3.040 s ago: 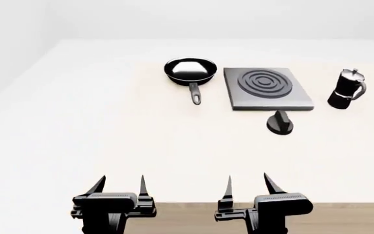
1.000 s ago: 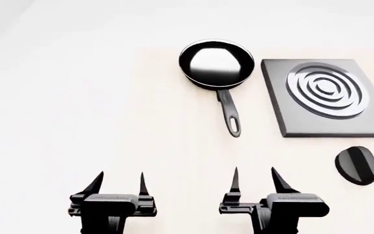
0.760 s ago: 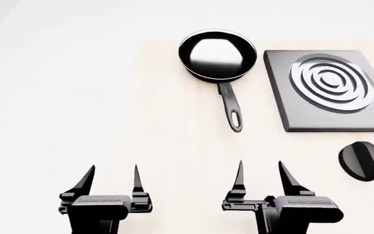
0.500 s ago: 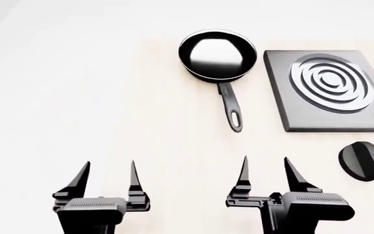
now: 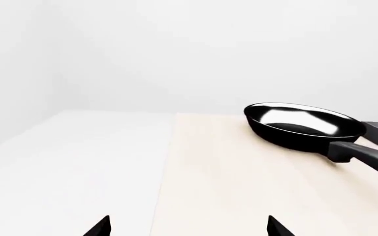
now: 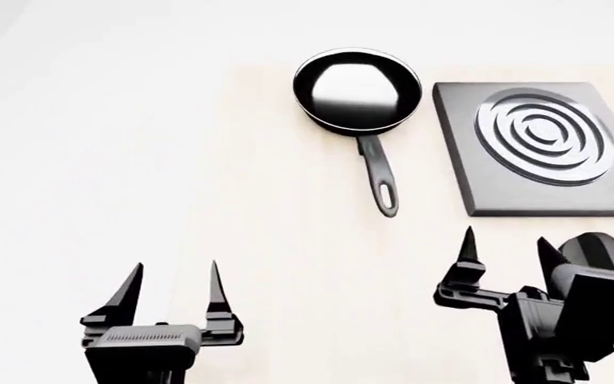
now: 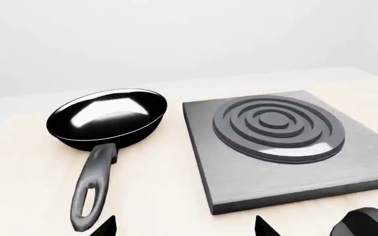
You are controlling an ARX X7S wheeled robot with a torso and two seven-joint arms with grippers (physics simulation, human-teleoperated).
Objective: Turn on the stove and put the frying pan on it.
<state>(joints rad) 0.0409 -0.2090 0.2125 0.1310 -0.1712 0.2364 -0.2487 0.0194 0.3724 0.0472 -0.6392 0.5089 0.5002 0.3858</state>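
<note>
On the bench (image 6: 265, 200), the frying pan (image 6: 357, 90) sits at 12 o'clock, its handle pointing toward 6. The stove (image 6: 543, 146) lies just beside it at 2 o'clock, its knob (image 7: 366, 222) near the right claw (image 6: 504, 258). Both claws gape wide, empty; the left claw (image 6: 172, 290) hovers at 7 o'clock.

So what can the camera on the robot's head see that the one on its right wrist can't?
Only the head view shows the whole left gripper and right gripper, both open, hovering above the table. Only the right wrist view shows the stove up close with its side edge. Both show the frying pan beside the stove, part of the knob, and the burner rings.
</note>
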